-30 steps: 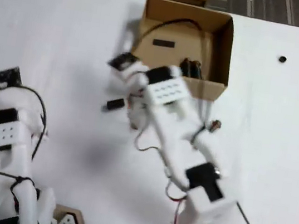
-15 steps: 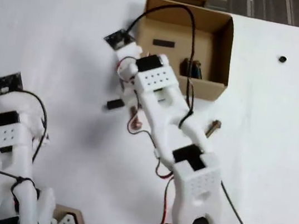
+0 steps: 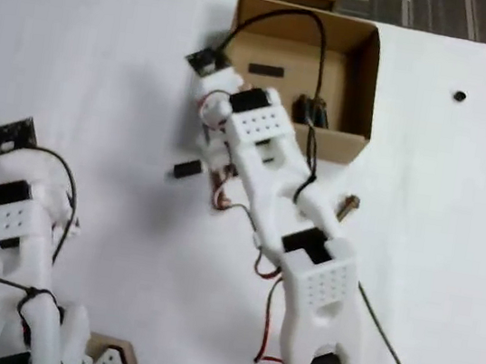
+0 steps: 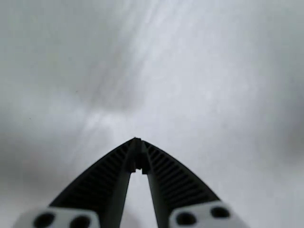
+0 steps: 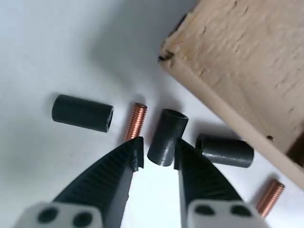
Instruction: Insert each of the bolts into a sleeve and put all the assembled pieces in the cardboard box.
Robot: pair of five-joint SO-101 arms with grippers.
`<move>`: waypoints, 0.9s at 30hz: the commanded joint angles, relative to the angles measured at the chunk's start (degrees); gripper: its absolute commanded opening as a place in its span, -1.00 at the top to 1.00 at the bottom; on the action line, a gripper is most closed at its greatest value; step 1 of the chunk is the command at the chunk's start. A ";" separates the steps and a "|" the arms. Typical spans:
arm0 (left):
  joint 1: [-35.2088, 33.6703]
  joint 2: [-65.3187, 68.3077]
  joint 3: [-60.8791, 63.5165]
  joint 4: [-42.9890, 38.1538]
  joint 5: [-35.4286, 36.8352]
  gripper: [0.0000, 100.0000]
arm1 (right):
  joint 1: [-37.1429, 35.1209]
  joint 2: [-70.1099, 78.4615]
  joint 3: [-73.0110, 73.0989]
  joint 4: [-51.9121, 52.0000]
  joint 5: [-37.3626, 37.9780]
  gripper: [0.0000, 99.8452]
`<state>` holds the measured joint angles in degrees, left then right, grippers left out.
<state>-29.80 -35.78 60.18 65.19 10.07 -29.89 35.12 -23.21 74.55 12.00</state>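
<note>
Office-like lab, white table (image 3: pixel 104 70), carpet tiles (image 3: pixel 433 9)

the table (image 4: pixel 199 66) is white, smooth and matt, with a faint soft sheen. the cardboard box (image 5: pixel 237 57) is brown paperboard, matt and fibrous, rough and a little frayed at its corner. the sleeves (image 5: pixel 81 113) are black, matt and smooth, plastic by the look of them. the bolts (image 5: pixel 135 122) are copper-coloured metal, threaded, with a dull shine. the right gripper (image 5: pixel 156 154) and left gripper (image 4: pixel 137 147) have black, finely ribbed plastic fingers (image 5: pixel 114 180). the arms (image 3: pixel 269 163) are white matt plastic.
</note>
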 commanded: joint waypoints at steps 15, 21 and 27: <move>-0.26 -0.79 -0.13 -0.18 -0.09 0.96 | 1.19 6.37 -2.29 -2.51 -0.26 0.72; -0.26 -0.79 -0.31 0.44 -0.09 0.96 | 1.19 9.63 -2.29 -6.02 0.09 0.72; -0.26 -0.79 -0.40 0.97 -0.09 0.96 | 1.19 9.80 -2.29 -5.93 -0.18 0.98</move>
<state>-29.80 -35.78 60.18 65.71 10.07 -28.75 44.35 -24.26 70.15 12.00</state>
